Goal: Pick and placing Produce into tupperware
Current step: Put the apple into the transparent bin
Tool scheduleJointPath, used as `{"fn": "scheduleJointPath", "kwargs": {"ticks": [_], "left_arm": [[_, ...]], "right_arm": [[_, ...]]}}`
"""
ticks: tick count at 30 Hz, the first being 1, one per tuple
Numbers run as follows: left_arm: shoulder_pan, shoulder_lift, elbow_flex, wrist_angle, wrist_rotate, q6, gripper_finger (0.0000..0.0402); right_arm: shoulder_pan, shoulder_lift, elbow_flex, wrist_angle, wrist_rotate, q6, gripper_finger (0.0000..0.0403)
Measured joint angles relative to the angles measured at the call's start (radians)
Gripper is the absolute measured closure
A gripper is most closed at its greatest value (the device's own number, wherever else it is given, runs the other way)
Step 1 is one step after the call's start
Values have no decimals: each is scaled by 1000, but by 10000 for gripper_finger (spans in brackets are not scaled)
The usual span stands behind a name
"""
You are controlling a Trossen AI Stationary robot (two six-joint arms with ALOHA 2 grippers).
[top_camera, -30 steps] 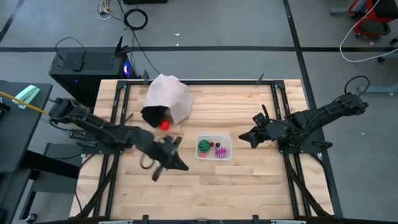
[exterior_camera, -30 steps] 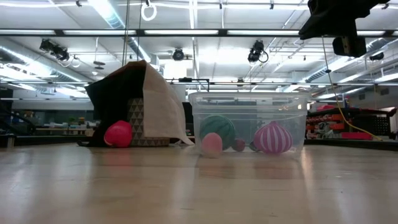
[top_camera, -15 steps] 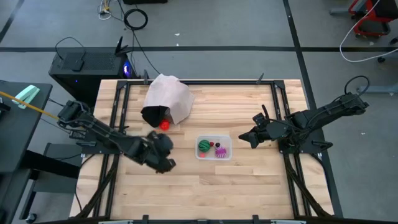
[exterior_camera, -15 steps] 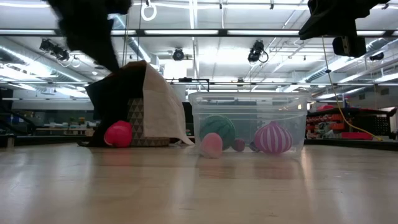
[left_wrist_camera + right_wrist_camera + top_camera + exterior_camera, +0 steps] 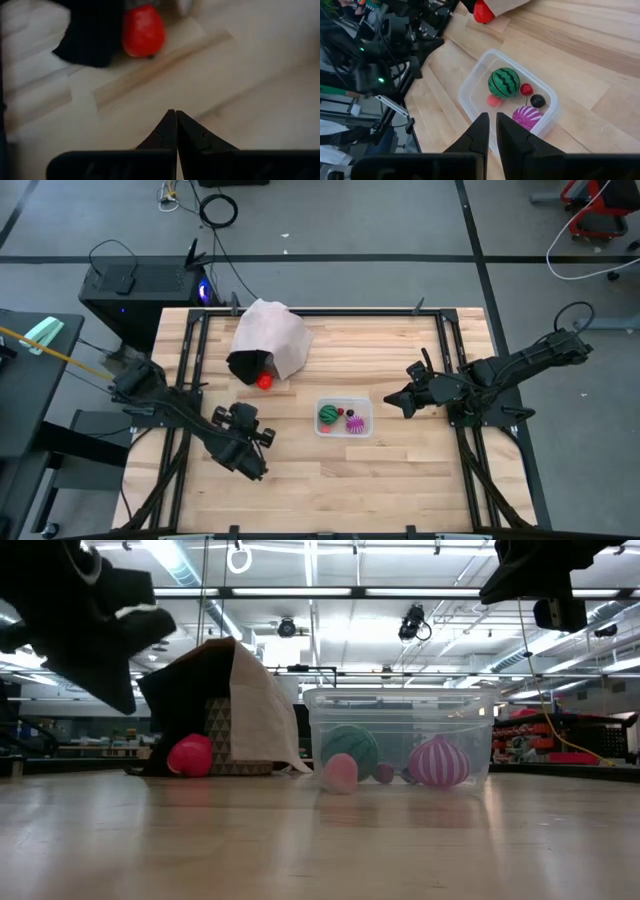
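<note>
Five pieces of produce point(image 5: 504, 83) already lie in the tupperware point(image 5: 345, 418), one red piece point(image 5: 264, 381) waits at the bag's point(image 5: 272, 335) mouth nearby, left claw point(image 5: 176, 131) closed and empty.

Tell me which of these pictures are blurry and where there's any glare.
Left wrist view: the wooden table and the red toy fruit are smeared by motion blur. Low view: the left arm is a soft dark shape, bright ceiling strip lights glare overhead, and the clear tupperware stays crisp. High view: even light, with only the left gripper slightly soft.
</note>
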Motion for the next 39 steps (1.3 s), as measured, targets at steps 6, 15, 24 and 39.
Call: {"fn": "scheduleJointPath", "kwargs": {"ticks": [6,15,24,39], "left_arm": [[-13,60,0,-80,-19,-189,397],[38,70,0,-59,-149,-87,365],[142,75,0,16,-115,113,377],[247,74,-86,148,-68,92,220]], "right_arm": [[0,0,0,1,1,5,362],[0,0,0,3,1,-2,362],[0,0,0,7,2,-24,362],[0,0,0,10,1,-74,362]]}}
